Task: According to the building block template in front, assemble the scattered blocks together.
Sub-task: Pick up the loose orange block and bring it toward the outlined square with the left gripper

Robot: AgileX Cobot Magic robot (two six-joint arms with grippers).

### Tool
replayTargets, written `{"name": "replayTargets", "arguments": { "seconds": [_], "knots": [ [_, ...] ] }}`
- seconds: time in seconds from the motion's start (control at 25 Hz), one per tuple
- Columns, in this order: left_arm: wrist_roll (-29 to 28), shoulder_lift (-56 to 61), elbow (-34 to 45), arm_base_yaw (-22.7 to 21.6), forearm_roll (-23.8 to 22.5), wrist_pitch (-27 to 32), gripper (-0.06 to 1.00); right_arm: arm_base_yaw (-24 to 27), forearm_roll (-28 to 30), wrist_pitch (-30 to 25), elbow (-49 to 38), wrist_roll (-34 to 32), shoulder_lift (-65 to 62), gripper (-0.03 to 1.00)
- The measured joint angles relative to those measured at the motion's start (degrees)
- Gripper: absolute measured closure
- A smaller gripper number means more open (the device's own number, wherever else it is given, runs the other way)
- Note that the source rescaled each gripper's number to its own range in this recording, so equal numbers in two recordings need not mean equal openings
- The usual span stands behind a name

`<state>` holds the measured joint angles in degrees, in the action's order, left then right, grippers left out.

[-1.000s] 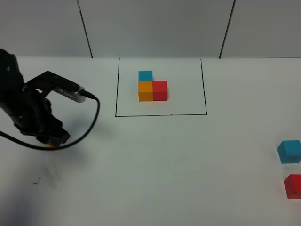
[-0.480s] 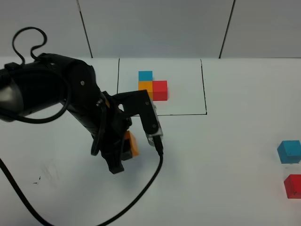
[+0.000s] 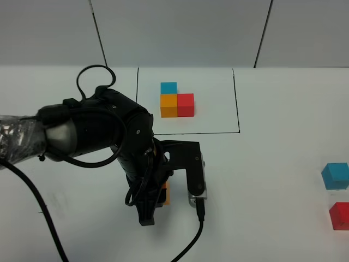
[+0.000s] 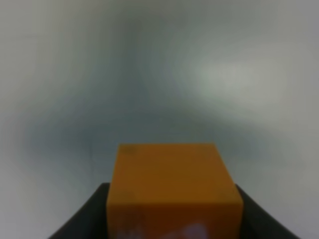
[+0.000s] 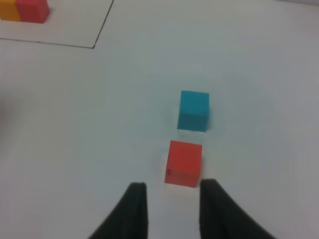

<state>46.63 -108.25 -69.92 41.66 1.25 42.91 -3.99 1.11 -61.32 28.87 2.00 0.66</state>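
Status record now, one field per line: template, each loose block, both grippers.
template: L of three cubes at far centre, with blue behind orange and red on orange's right
orange block: clamped in left gripper, nearer than the template
blue block: loose, far right, untouched
red block: loose, just nearer than blue, partly cut off by the exterior view's edge
right gripper: open, tips just short of the red block, not touching it
assembled so far: nothing

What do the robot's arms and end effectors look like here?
The left arm is glossy black with rounded housings, its rear section wrapped in silvery-grey. Black cables loop over and trail from it, one from a small silver box by the wrist. The left end effector has black fingers. The right end effector shows two tapered black fingers; its arm is unseen.
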Motion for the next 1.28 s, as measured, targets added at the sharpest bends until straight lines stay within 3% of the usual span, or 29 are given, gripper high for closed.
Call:
{"name": "replayTargets", "arguments": {
  "seconds": [0.96, 1.04, 1.2, 1.28],
  "knots": [
    [1.65, -8.47, -0.04, 0.17, -0.29, -5.81, 0.92, 0.00, 0.00, 0.00, 0.00, 0.00, 0.00, 0.97],
    [0.96, -8.51, -0.04, 0.17, -0.12, -6.68, 0.72, 0.00, 0.00, 0.00, 0.00, 0.00, 0.00, 0.97],
    [-2.65, -8.51, -0.04, 0.17, -0.32, -6.82, 0.09, 0.00, 0.00, 0.00, 0.00, 0.00, 0.00, 0.97],
    [-3.44, -8.51, -0.04, 0.17, -0.83, -6.82, -0.03, 0.00, 0.00, 0.00, 0.00, 0.00, 0.00, 0.97]
  ]
}}
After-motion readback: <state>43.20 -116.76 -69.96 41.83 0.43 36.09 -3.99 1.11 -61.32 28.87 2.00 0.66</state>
